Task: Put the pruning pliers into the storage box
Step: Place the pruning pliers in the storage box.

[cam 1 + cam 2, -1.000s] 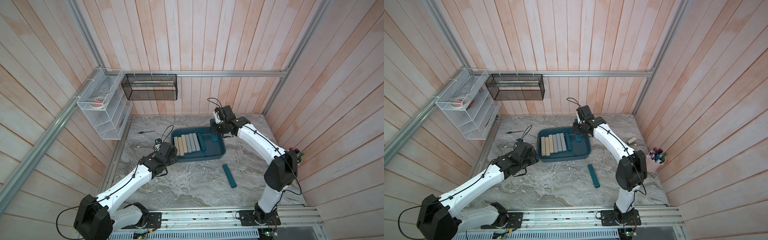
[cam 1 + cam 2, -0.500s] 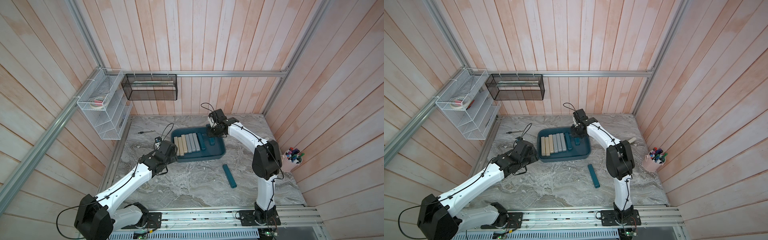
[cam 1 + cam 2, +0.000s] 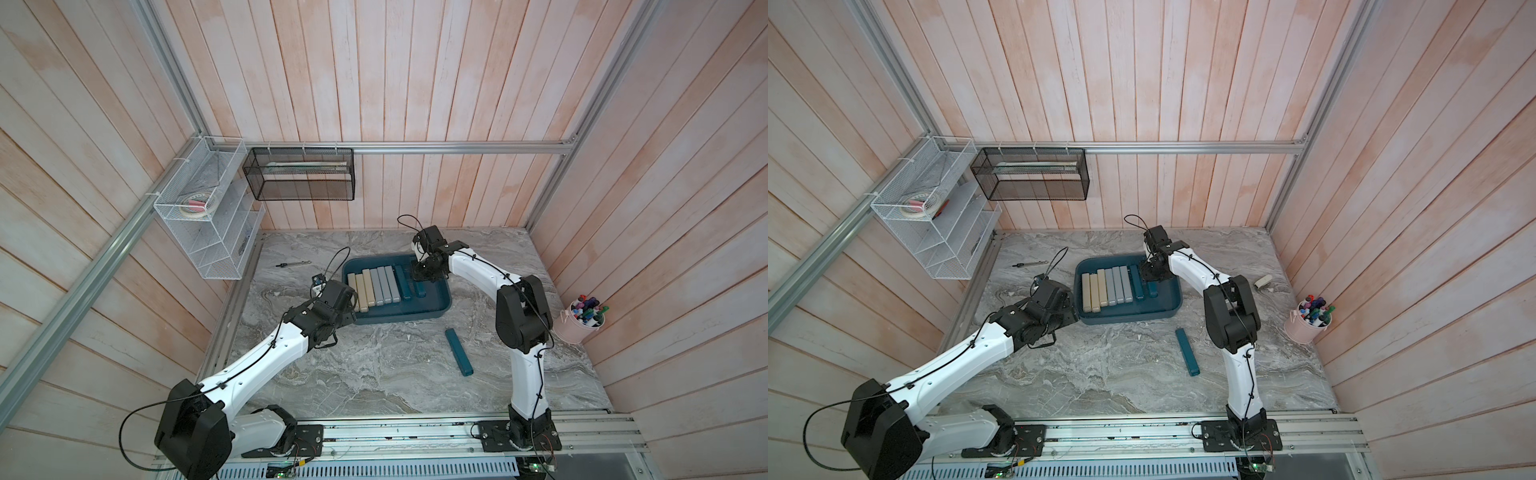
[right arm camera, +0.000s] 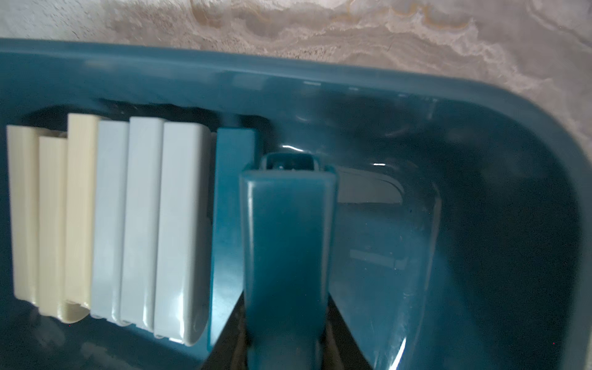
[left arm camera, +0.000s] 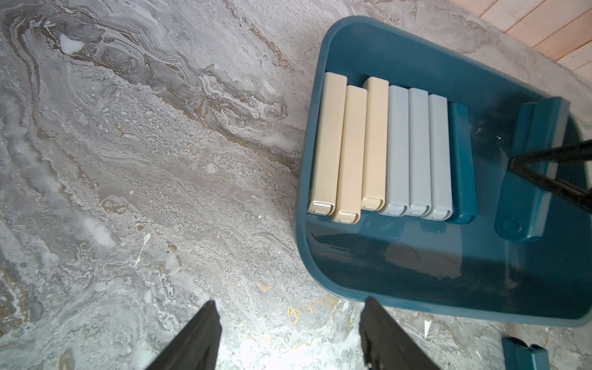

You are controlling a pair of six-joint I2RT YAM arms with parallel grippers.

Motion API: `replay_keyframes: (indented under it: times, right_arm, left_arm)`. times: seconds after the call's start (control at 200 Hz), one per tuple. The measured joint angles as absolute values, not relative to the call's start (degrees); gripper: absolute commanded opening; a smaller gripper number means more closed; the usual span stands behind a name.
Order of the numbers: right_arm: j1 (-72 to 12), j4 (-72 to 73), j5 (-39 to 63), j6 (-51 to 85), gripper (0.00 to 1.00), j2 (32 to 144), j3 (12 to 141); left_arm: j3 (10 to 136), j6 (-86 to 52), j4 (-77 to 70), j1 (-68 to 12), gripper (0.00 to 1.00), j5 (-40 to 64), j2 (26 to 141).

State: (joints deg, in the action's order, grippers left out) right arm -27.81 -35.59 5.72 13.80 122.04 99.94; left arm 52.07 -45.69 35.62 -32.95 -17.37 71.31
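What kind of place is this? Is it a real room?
Probably a robot practice booth: a left arm and right arm mounted on a metal rail, plank walls edged by an aluminium frame, and a marble-look table holding a storage box.

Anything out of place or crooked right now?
One dark teal bar lies alone on the table, slanted, outside the storage box. Inside, the beige bars sit staggered, ends not flush.
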Motion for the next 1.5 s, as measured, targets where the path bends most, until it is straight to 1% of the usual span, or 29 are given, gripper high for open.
replay_keyframes:
  times: [0.52, 0.92, 0.99, 1.07, 1.265, 1.495]
  right_arm:
    - [-27.8, -35.5, 7.4, 13.6, 0.21, 129.1, 106.7]
    - [-27.9, -35.5, 9.8, 15.6, 0.22, 132.0, 109.4]
    - [-28.0, -35.5, 9.8, 15.9, 0.23, 132.4, 109.7]
    - [-28.0, -35.8, 9.8, 16.3, 0.29, 132.6, 110.0]
    - [-28.1, -36.1, 9.7, 16.9, 0.37, 133.2, 111.2]
    - [-28.2, -36.8, 9.3, 17.2, 0.39, 133.2, 113.5]
  left_arm:
    - [52.2, -45.7, 35.6, -31.9, 0.73, -17.2, 72.4]
    - [52.2, -45.7, 35.7, -31.5, 0.73, -16.9, 72.6]
    - [52.2, -45.7, 35.7, -31.5, 0.73, -16.9, 72.6]
    - [52.2, -45.7, 35.7, -31.5, 0.73, -16.9, 72.6]
    - [52.2, -45.7, 35.6, -31.5, 0.73, -16.9, 72.4]
    - [52.2, -45.6, 35.6, -31.5, 0.73, -16.5, 71.9]
